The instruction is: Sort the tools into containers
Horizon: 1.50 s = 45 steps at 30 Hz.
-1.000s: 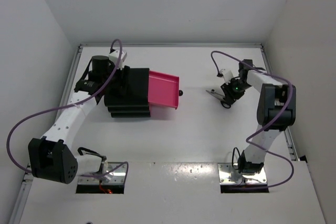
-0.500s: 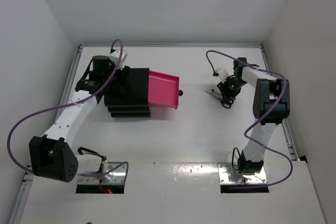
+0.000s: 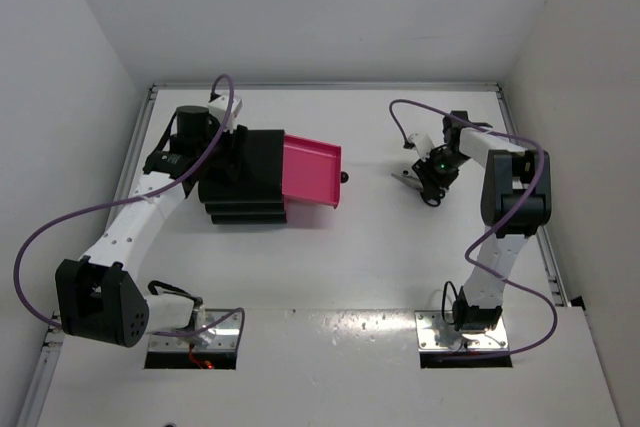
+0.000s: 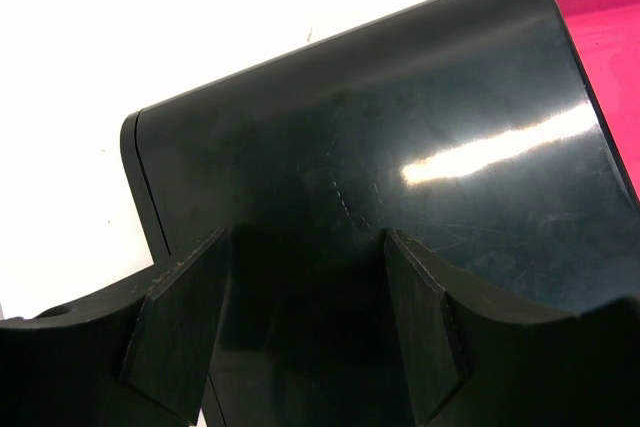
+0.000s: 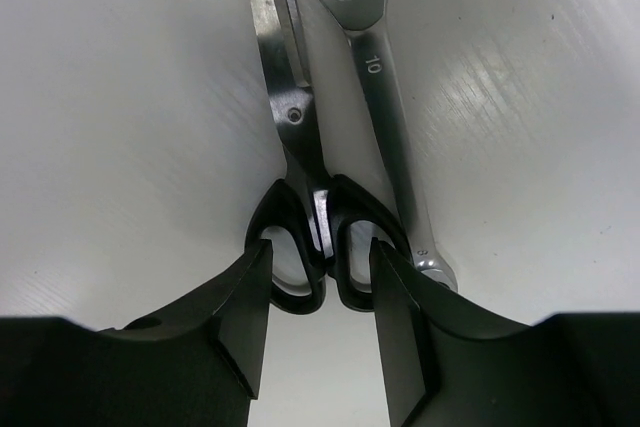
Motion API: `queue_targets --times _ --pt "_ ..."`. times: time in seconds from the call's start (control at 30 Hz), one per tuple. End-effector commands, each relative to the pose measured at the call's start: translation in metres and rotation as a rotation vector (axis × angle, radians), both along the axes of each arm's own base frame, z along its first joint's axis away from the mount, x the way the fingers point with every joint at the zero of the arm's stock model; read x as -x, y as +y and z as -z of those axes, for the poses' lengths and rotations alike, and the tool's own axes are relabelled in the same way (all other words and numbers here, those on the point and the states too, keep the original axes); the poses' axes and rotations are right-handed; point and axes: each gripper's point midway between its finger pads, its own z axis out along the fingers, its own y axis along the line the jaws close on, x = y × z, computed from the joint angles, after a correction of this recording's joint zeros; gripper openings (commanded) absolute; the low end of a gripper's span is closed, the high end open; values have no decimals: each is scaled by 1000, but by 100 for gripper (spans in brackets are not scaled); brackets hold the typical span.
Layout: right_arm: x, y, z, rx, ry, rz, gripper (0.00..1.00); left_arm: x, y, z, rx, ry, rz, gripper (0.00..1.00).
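Black-handled silver scissors [image 5: 310, 207] lie flat on the white table, with a slim silver wrench [image 5: 380, 97] marked 10 right beside them. My right gripper [image 5: 320, 267] stands open, a finger at the outer side of each handle loop. The top view shows this gripper [image 3: 432, 185] low at the right, with the blade tips [image 3: 404, 177] poking out to its left. The black drawer unit [image 3: 250, 172] has one pink drawer [image 3: 312, 172] pulled out toward the right. My left gripper [image 4: 305, 267] is open against the unit's glossy black top [image 4: 400, 147].
The open drawer's black knob [image 3: 344, 177] faces the scissors across bare table. The pink drawer's edge [image 4: 610, 27] shows at the top right of the left wrist view. White walls close in the table at the back and both sides.
The right arm's upper links have shifted back and left while its gripper stayed over the scissors. The left arm and the drawer unit have not moved.
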Motion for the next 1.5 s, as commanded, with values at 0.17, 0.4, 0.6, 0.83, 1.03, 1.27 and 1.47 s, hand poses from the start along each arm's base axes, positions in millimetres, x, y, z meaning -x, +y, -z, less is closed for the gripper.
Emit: queue_targets --times 0.17,0.4,0.6,0.83,1.03,1.27,1.47 --pt "-2 -17 8 82 -16 -47 45 -3 -3 -7 12 -27 -7 69" --pt "6 -21 15 125 -6 -71 35 -4 -1 -7 7 -28 -14 69" --pt "20 -10 8 67 38 -79 3 -4 -1 -7 7 -28 -14 69" --pt "24 24 -76 -119 -65 -57 0 -1 2 -8 13 -38 -42 69" --pt "16 62 -158 -319 -165 -27 0 -3 5 -9 22 -45 -71 69" --pt "0 141 -206 -496 -151 -26 0 -4 4 -12 59 -51 -105 71" --pt "-3 207 -202 -570 -77 -32 0 -6 16 -12 41 -57 -160 73"
